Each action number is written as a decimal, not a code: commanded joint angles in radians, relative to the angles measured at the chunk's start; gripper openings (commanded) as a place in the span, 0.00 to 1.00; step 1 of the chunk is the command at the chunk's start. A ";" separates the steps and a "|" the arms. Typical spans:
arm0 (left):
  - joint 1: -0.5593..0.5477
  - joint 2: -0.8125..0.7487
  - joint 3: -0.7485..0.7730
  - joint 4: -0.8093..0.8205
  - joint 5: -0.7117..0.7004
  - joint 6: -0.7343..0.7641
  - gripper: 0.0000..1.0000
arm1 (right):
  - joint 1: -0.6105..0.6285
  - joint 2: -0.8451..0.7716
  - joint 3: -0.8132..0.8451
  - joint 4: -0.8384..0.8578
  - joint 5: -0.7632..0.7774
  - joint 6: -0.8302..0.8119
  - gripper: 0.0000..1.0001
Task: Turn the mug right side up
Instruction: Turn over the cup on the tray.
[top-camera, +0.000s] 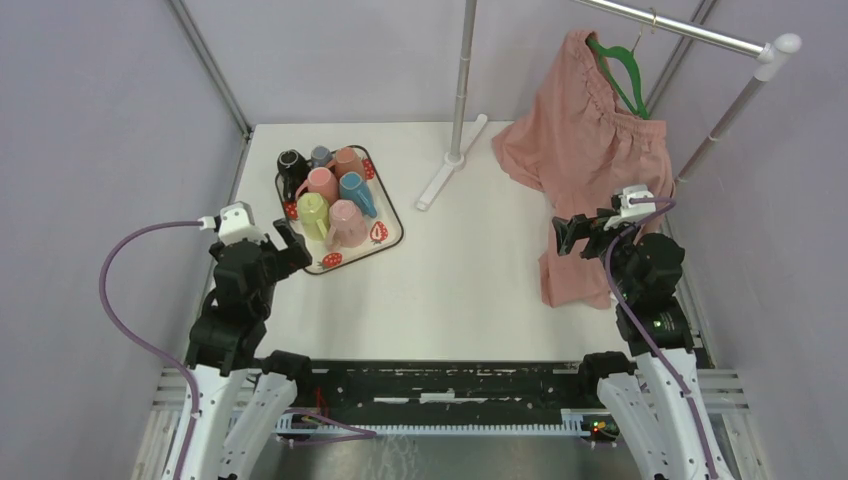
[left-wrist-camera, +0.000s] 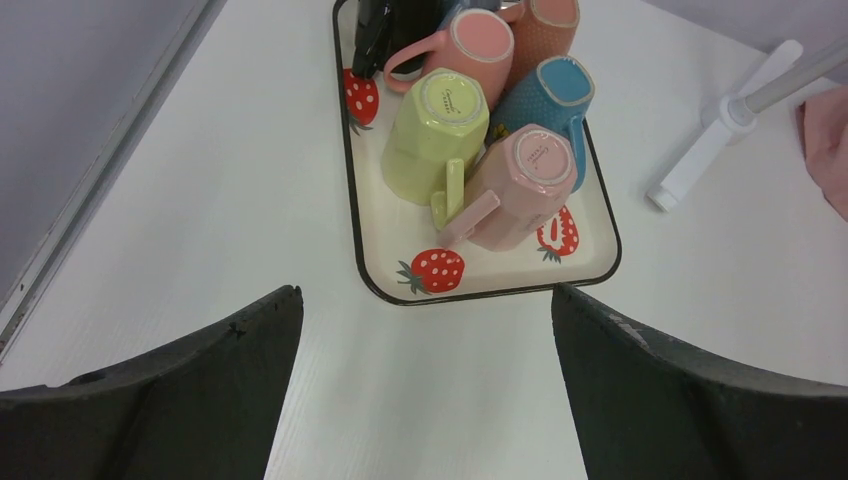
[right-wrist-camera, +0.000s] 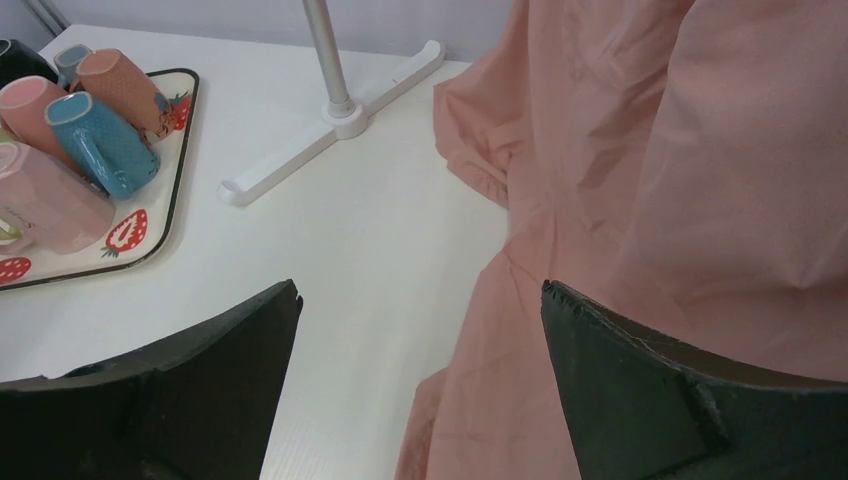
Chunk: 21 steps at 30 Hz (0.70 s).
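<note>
A strawberry-patterned tray (top-camera: 385, 240) at the back left holds several mugs, all upside down: a yellow-green one (top-camera: 312, 213), a pale pink one (top-camera: 346, 223), a blue one (top-camera: 356, 192), a pink one (top-camera: 321, 183), an orange-pink one (top-camera: 348, 161), a black one (top-camera: 292, 165) and a small grey-blue one (top-camera: 320, 155). In the left wrist view the yellow-green mug (left-wrist-camera: 432, 135) and pale pink mug (left-wrist-camera: 520, 185) stand nearest. My left gripper (top-camera: 283, 240) is open and empty, just short of the tray's near left edge (left-wrist-camera: 470, 293). My right gripper (top-camera: 570, 230) is open and empty at the right.
A pink garment (top-camera: 590, 150) hangs from a green hanger (top-camera: 620, 70) on a white rack (top-camera: 690, 30) and drapes onto the table beside my right gripper. The rack's upright post (top-camera: 462, 80) and white foot (top-camera: 450, 165) stand right of the tray.
</note>
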 joint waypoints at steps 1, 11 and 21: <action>-0.001 -0.035 -0.004 0.039 -0.025 -0.033 1.00 | 0.004 0.003 -0.013 0.051 0.040 0.049 0.98; 0.000 0.005 0.000 0.035 -0.030 -0.035 1.00 | 0.006 0.079 0.020 -0.001 0.097 0.191 0.98; 0.000 0.032 -0.004 0.031 -0.051 -0.046 1.00 | 0.006 0.148 0.066 -0.015 -0.014 0.189 0.97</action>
